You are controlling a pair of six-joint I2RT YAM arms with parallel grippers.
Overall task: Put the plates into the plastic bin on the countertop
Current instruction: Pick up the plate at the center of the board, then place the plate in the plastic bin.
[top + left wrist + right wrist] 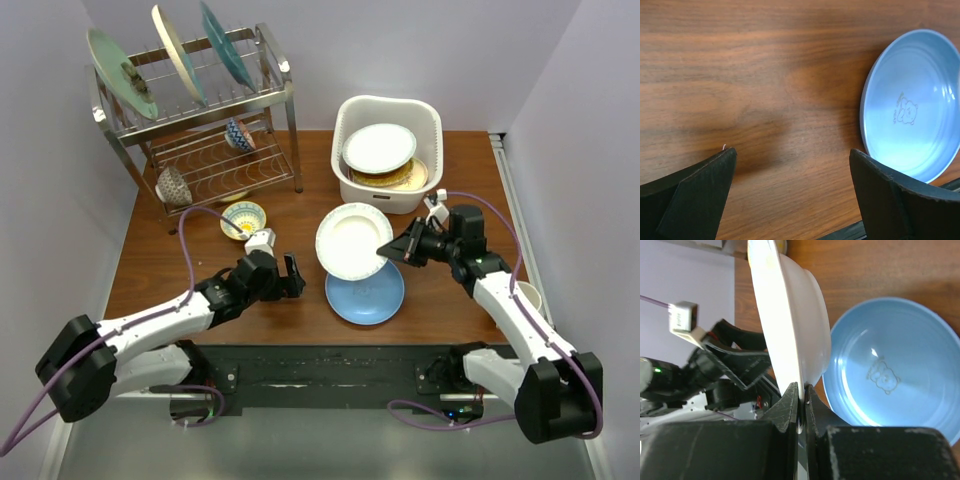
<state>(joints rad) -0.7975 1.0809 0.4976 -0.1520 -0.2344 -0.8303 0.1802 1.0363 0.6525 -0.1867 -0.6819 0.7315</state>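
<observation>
My right gripper (388, 248) (801, 387) is shut on the rim of a white plate (353, 240) (790, 315), holding it tilted above the table. Partly under it, a blue plate (365, 292) (912, 107) (890, 370) with a small bear print lies flat on the wooden countertop. The white plastic bin (388, 100) stands at the back right, holding a white plate (379, 147) on top of a yellow woven-look plate (405, 178). My left gripper (292, 277) (792, 152) hangs open just left of the blue plate, nothing between its fingers.
A steel wire dish rack (293, 130) at the back left holds three upright plates on top and a bowl and a cup below. A small yellow-and-blue bowl (243, 217) sits in front of it. A cream cup (527, 296) stands by the right arm.
</observation>
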